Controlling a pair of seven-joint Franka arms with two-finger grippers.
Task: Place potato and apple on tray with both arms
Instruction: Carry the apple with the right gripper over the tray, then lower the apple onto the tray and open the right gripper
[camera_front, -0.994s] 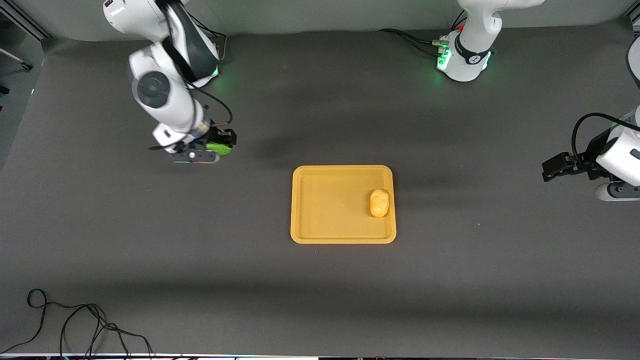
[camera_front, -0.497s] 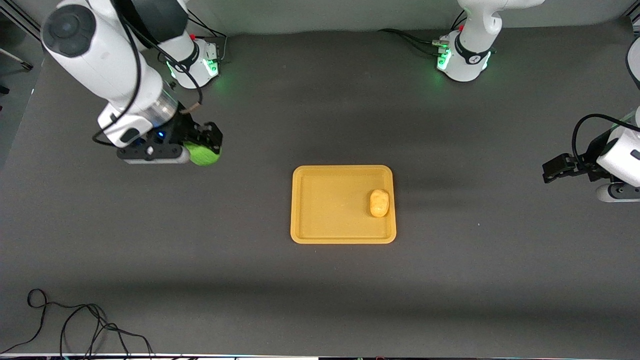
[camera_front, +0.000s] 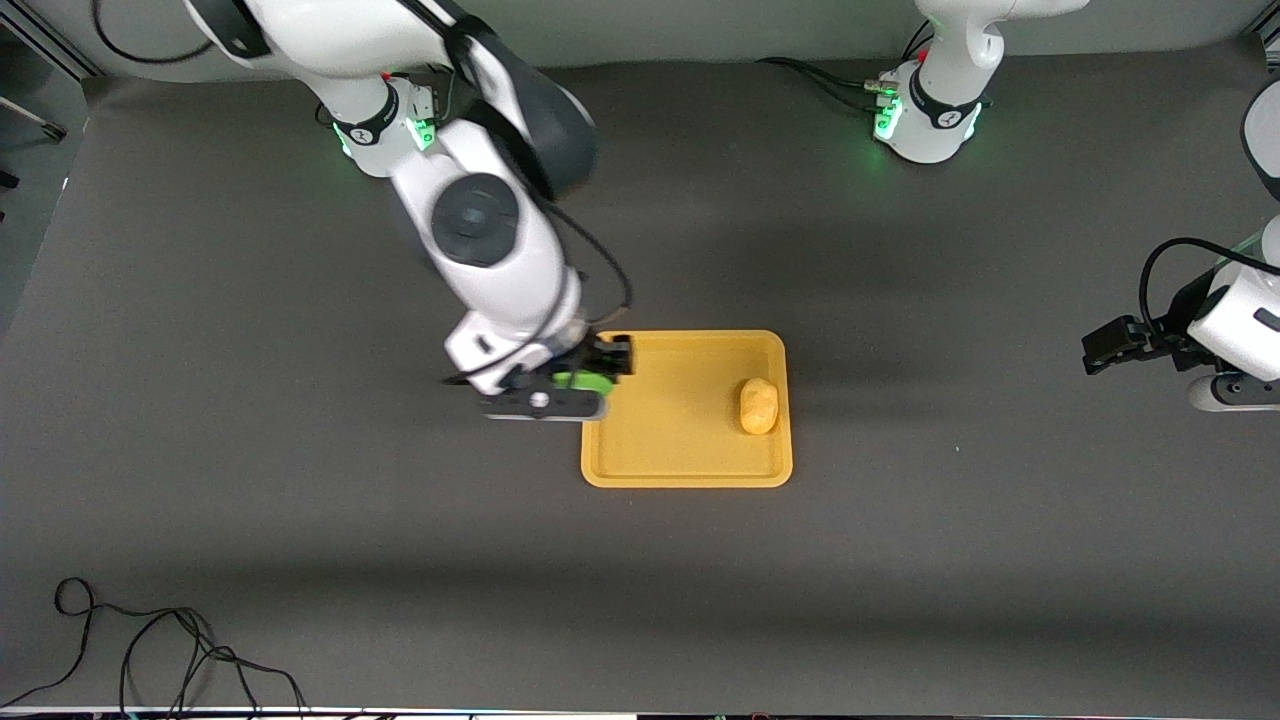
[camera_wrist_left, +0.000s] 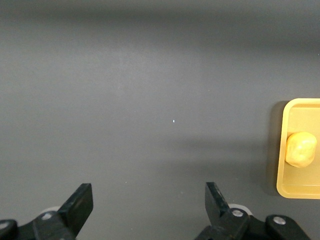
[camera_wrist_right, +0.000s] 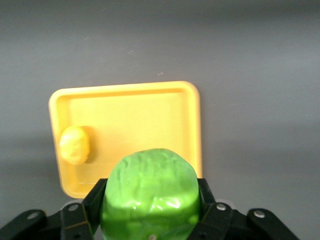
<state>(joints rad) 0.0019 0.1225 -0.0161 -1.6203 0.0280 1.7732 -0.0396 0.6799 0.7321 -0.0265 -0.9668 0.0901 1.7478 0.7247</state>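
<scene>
Overhead, dark grey table (camera_front: 300, 480) under yellow-orange tray (camera_front: 650, 470).

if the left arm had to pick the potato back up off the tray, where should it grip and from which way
Probably from straight above, fingers closing across the narrow waist of the potato. It lies flat with its long axis running toward the front camera, so the short width gives the firmer pinch. It sits close to the rim of the tray at the left arm's end, so a sideways approach would likely hit the rim.

tray (camera_front: 690, 465) floor: bare at right-arm end | blocked: potato (camera_front: 759, 406) at left-arm end
</scene>
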